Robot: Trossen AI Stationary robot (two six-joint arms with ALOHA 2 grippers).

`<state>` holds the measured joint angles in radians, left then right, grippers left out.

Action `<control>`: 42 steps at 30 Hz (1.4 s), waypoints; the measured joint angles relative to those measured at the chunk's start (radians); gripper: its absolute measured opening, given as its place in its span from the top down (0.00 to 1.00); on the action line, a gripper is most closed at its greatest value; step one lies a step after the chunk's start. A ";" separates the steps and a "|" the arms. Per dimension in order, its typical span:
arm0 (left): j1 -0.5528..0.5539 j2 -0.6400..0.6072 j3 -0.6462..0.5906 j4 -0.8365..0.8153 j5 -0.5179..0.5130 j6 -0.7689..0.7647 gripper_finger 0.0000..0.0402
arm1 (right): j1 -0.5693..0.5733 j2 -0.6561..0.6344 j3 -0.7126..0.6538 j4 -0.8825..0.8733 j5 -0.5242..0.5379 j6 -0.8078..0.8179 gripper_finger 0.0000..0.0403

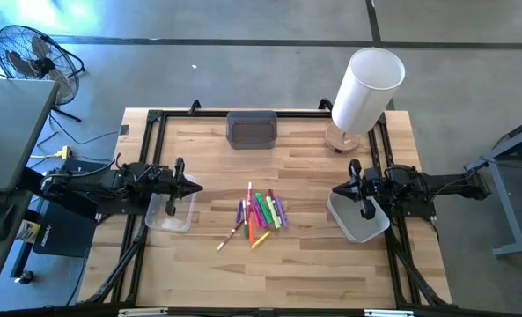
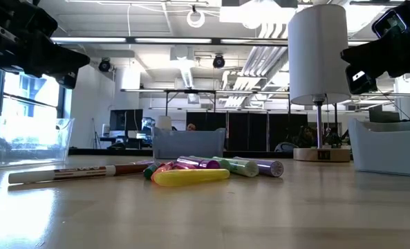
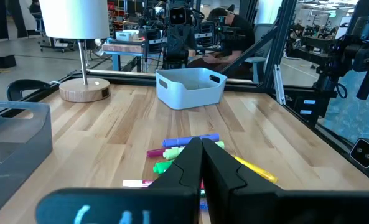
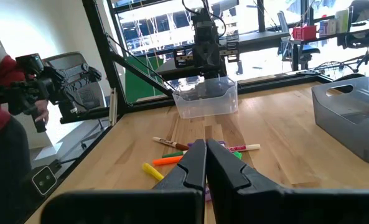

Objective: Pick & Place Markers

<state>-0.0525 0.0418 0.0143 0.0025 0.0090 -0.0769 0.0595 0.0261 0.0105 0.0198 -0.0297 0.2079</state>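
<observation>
Several markers (image 1: 261,213) in green, yellow, purple, pink and orange lie in a loose pile at the table's middle; they also show in the low view (image 2: 191,171), the left wrist view (image 3: 184,146) and the right wrist view (image 4: 172,158). One long white marker (image 1: 231,234) lies at the pile's near-left side. My left gripper (image 1: 197,187) is shut and empty, held above the table left of the pile; it also shows in its wrist view (image 3: 201,149). My right gripper (image 1: 334,189) is shut and empty, right of the pile; it also shows in its wrist view (image 4: 206,149).
A clear bin (image 1: 168,211) stands under the left arm. A white bin (image 1: 359,217) stands under the right arm. A grey bin (image 1: 252,129) stands at the far edge, and a white lamp (image 1: 363,92) on a wooden base at the far right.
</observation>
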 joint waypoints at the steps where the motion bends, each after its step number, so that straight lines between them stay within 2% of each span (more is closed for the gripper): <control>1: 0.000 0.000 0.000 0.000 0.000 0.000 1.00 | 0.000 0.000 0.000 0.000 0.000 0.000 1.00; 18: 0.000 0.001 0.000 0.009 -0.017 -0.038 1.00 | 0.000 0.000 0.000 0.000 0.000 0.000 1.00; 22: -0.022 0.031 0.034 -0.035 -0.046 -0.110 1.00 | 0.000 0.000 0.000 0.000 0.000 0.000 1.00; 25: -0.095 0.184 0.105 0.001 -0.097 -0.050 1.00 | 0.000 0.000 0.000 0.000 0.000 0.000 1.00; 29: -0.202 0.482 0.221 -0.001 -0.310 -0.002 1.00 | 0.000 0.000 0.000 0.000 0.000 0.000 1.00; 34: -0.273 0.801 0.437 -0.011 -0.550 -0.062 1.00 | 0.000 0.000 0.000 0.000 0.000 0.000 1.00; 38: -0.290 1.012 0.640 -0.018 -0.631 -0.132 1.00 | 0.000 0.000 0.000 0.003 -0.002 0.000 1.00; 42: -0.302 1.211 0.891 -0.215 -0.673 -0.199 1.00 | 0.000 0.000 0.000 0.004 -0.002 0.000 1.00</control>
<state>-0.3547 1.2528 0.9050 -0.2129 -0.6637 -0.2759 0.0595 0.0261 0.0103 0.0235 -0.0315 0.2079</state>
